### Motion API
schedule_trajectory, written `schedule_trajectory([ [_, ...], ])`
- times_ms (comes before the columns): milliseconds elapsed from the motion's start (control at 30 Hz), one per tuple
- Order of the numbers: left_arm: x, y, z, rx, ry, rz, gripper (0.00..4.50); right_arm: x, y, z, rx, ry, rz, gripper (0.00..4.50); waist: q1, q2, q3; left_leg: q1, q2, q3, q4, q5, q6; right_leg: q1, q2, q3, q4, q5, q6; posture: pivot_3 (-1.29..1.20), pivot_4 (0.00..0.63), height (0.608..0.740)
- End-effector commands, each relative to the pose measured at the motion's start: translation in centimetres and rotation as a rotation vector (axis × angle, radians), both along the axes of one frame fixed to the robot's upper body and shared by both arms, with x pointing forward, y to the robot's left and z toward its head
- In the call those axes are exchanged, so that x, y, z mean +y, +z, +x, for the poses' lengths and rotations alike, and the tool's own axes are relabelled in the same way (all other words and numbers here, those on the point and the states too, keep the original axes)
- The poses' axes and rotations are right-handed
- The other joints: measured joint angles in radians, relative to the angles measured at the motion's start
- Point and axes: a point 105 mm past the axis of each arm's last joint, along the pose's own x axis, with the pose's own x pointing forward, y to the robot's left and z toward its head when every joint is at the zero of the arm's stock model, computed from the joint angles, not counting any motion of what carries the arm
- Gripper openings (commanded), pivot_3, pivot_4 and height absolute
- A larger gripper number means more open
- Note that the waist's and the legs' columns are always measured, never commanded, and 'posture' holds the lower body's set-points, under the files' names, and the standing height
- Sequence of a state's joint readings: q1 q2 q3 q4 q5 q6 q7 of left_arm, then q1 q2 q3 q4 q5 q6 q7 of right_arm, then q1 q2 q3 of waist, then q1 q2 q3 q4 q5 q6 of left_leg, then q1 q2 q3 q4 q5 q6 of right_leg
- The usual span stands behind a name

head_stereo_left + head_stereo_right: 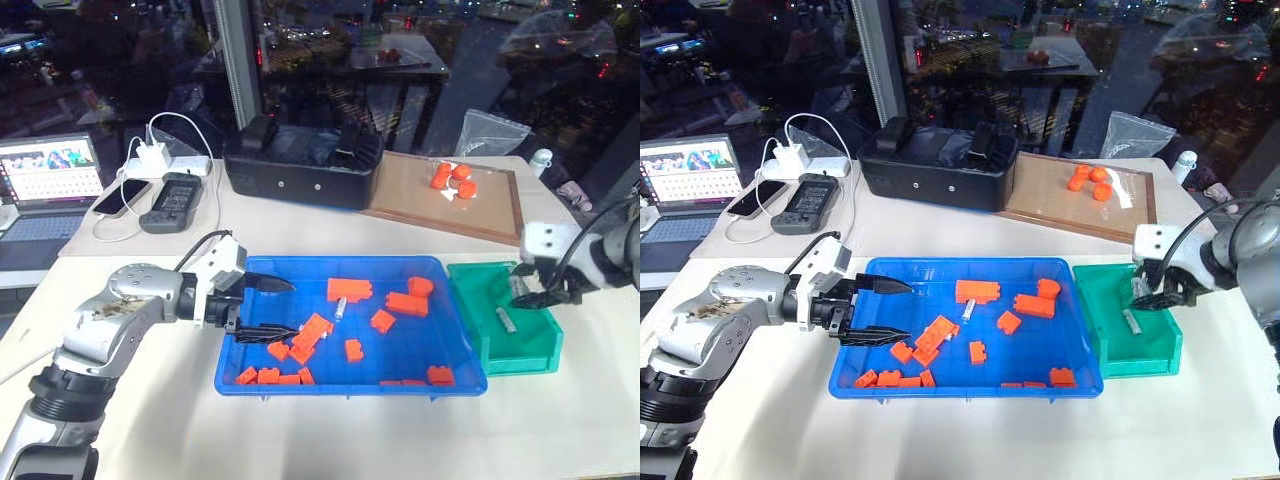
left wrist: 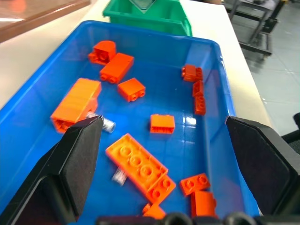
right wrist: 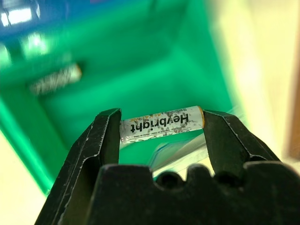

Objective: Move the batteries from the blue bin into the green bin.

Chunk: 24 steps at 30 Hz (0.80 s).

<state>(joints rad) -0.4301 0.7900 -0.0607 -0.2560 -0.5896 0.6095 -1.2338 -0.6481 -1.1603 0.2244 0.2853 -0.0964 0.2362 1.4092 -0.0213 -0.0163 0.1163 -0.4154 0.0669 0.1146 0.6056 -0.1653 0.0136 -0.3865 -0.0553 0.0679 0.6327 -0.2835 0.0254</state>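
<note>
The blue bin (image 1: 352, 263) lies in the middle of the table with orange bricks (image 1: 349, 290) scattered in it. Two small silver batteries (image 2: 108, 124) (image 2: 119, 175) rest on its floor among the bricks. My left gripper (image 1: 294, 308) hangs open over the bin's left end, nothing between its fingers. The green bin (image 1: 532, 356) stands against the blue bin's right side. My right gripper (image 1: 530, 290) is above it, shut on a battery (image 3: 161, 123) gripped end to end. Another battery (image 1: 506, 320) lies on the green bin's floor.
A black box (image 1: 300, 165) stands behind the blue bin. To its right is a brown wooden-framed board (image 1: 480, 215) carrying orange pieces (image 1: 452, 178). A laptop (image 1: 45, 195), phones (image 1: 172, 200) and a charger with cables (image 1: 155, 155) occupy the far left.
</note>
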Motion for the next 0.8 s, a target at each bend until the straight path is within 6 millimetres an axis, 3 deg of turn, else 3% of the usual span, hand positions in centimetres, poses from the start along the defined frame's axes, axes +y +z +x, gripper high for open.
schedule_trajectory([
  [33, 0.0, 0.8, -0.2, -0.052, 0.003, 0.000, 4.50, 0.6, -0.5, 0.2, -0.026, 0.045, -0.033, 2.50, -0.001, 0.000, 0.000, 0.000, 0.000, 0.000, 0.000, 0.000, 0.000, 0.000, 0.000, 0.000, 0.000, 0.000, 0.000, 0.00, 0.150, 0.738],
  [100, 0.2, 0.9, -0.4, -0.051, 0.016, 0.001, 4.50, 0.9, -0.9, 0.1, -0.018, 0.049, -0.025, 3.50, 0.003, 0.001, 0.000, 0.000, 0.000, 0.000, 0.000, 0.000, 0.000, 0.000, 0.000, 0.000, 0.000, 0.000, 0.000, 0.00, 0.150, 0.738],
  [233, 0.8, 1.1, -1.0, -0.041, 0.055, -0.020, 4.50, 1.0, 0.2, 0.5, -0.056, 0.043, -0.032, 4.44, 0.007, 0.001, 0.001, 0.000, 0.000, 0.000, 0.001, 0.000, 0.000, 0.000, 0.000, 0.000, 0.000, 0.000, 0.001, 0.00, 0.150, 0.738],
  [333, 1.5, 1.2, -1.3, -0.048, 0.098, -0.005, 4.50, 1.8, 3.8, 0.5, -0.118, 0.042, -0.008, 4.44, 0.007, 0.003, 0.002, 0.000, 0.000, 0.000, 0.001, 0.000, 0.000, 0.000, -0.001, 0.000, 0.000, 0.000, 0.001, 0.00, 0.150, 0.738],
  [400, 2.0, 1.1, -1.1, -0.050, 0.134, 0.005, 4.50, 4.6, 5.8, 0.8, -0.162, 0.098, 0.092, 4.44, 0.007, 0.006, 0.002, 0.000, 0.000, 0.000, 0.001, 0.000, 0.000, 0.000, -0.001, 0.000, 0.000, 0.000, 0.001, 0.00, 0.150, 0.738],
  [467, 2.4, 0.7, -0.9, -0.050, 0.162, 0.023, 4.50, 8.7, 6.6, 0.7, -0.178, 0.213, 0.198, 4.44, 0.003, 0.006, 0.002, 0.001, 0.000, 0.000, 0.001, 0.000, 0.000, 0.000, -0.001, 0.000, 0.000, 0.000, 0.001, 0.00, 0.150, 0.738],
  [567, 2.8, 0.1, -0.9, -0.048, 0.178, 0.057, 4.50, 14.0, 5.8, 0.3, -0.144, 0.353, 0.315, 4.44, -0.006, 0.002, 0.001, 0.003, 0.002, -0.001, -0.001, 0.000, 0.000, 0.001, 0.002, 0.000, 0.000, 0.000, 0.000, 0.00, 0.150, 0.738],
  [800, 4.5, -0.2, -1.1, -0.054, 0.248, 0.118, 4.50, 18.9, 0.5, 2.3, -0.154, 0.548, 0.184, 4.44, 0.015, 0.001, 0.001, 0.000, 0.000, 0.003, 0.001, 0.000, 0.000, -0.003, -0.002, -0.004, -0.002, -0.002, -0.003, 0.00, 0.150, 0.738],
])
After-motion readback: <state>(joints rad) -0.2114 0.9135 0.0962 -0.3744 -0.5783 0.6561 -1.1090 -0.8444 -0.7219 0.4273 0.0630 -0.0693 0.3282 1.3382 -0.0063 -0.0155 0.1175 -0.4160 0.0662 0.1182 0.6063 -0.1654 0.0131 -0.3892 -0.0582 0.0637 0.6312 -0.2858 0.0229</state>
